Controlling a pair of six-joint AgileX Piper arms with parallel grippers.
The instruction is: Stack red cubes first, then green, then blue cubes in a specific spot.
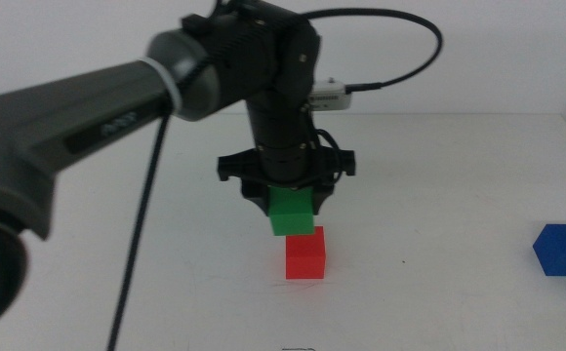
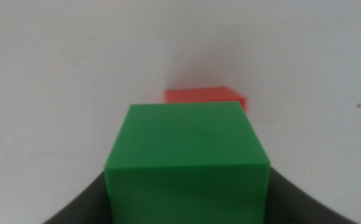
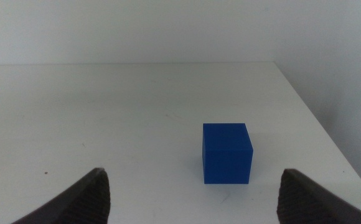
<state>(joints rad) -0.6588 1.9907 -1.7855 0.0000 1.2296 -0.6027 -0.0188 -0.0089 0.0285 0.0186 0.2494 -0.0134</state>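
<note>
Step in hand: second tier. Red cube (image 1: 305,255) on white surface (image 1: 439,195); green cube (image 1: 291,212) just above, offset, pinched by left gripper (image 1: 290,207). Next: align, lower. Blue cube (image 1: 563,250) waits apart (right gripper (image 3: 196,190) fingers spread).

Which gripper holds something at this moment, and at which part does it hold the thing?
The left gripper holds the green cube by its two opposite side faces, just above the red cube. The right gripper is open and holds nothing.
</note>
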